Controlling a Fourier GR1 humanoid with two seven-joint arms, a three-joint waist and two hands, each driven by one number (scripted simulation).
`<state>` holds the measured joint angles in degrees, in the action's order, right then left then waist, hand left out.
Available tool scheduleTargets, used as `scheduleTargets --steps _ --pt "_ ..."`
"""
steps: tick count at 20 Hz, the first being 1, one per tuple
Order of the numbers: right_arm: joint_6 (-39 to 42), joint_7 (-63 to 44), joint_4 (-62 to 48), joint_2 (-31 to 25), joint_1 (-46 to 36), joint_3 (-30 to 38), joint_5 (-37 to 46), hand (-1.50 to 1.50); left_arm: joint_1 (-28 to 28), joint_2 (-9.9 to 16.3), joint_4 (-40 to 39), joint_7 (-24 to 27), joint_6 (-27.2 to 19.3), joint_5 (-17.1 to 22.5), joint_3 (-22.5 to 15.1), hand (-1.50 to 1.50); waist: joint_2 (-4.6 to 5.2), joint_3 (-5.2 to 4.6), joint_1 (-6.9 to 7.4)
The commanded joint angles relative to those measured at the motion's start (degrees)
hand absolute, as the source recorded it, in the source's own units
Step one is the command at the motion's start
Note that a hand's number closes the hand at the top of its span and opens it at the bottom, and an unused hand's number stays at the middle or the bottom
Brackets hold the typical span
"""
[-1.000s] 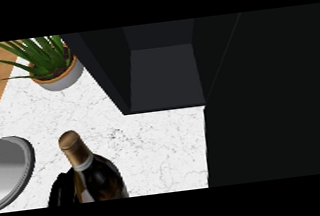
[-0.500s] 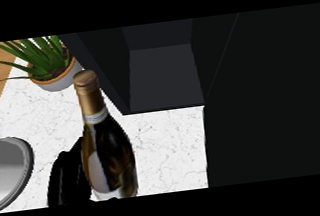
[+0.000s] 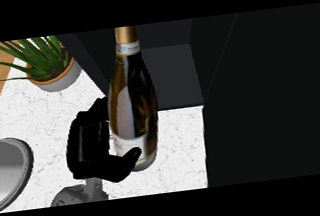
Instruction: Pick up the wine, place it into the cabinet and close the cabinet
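In your head view, the wine bottle [image 3: 130, 98] stands tall through the middle of the frame, its gold-capped neck pointing to 12 o'clock and its base at about 6 o'clock from the label. One black hand [image 3: 93, 148] has hold of it at the lower body: the fingers [image 3: 84, 134] curl round the bottle's 9 o'clock side and the thumb [image 3: 128, 159] hooks across the white label near the base. You cannot tell from this view alone which arm the hand belongs to; its grey wrist enters from the lower edge, left of centre. The other hand does not show.

The bottle's upper half overlaps the dark cabinet [image 3: 174, 78], whose open compartment lies at 12 to 1 o'clock from the hand; the bottle is not inside it, only in front of it. The cabinet's dark door [image 3: 273, 91] fills the right side.

On the white marble table [image 3: 37, 115], a potted plant [image 3: 46, 63] sits at 10 o'clock from the hand, well apart from the bottle. A grey rounded object [image 3: 0, 172] lies at the left edge, at 9 o'clock.
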<state>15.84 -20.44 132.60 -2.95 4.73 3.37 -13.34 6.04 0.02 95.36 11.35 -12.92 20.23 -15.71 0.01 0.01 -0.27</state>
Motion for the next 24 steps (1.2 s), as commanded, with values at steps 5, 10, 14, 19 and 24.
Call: scheduleTargets --steps 5,10,14,19,24 --pt "1.5 2.5 -4.0 -0.9 -0.8 2.1 -0.7 -1.50 10.0 0.0 -12.2 5.0 -5.4 -2.5 -2.4 1.50 0.04 -0.01 -0.06" --pt "0.0 -0.1 -1.8 -0.9 -2.2 1.5 -0.7 -1.50 16.4 0.0 -16.2 -0.5 -10.8 -5.0 -4.2 1.50 0.02 -0.01 -0.11" --pt "2.2 2.1 -4.6 -2.8 -2.8 5.3 -4.1 -1.50 19.2 0.0 -26.7 8.7 -13.3 -0.3 -6.8 1.50 0.12 -0.01 -0.40" --pt "1.9 0.0 0.2 -2.1 0.4 4.1 -3.9 -1.50 18.0 0.0 -26.7 10.1 -18.4 4.9 -11.6 1.50 0.01 -0.02 -0.27" --pt "2.4 2.7 -2.6 -0.8 0.3 1.4 0.1 -1.50 20.1 0.0 -35.5 17.2 -17.6 10.7 -13.4 1.50 0.04 -0.02 -0.29"
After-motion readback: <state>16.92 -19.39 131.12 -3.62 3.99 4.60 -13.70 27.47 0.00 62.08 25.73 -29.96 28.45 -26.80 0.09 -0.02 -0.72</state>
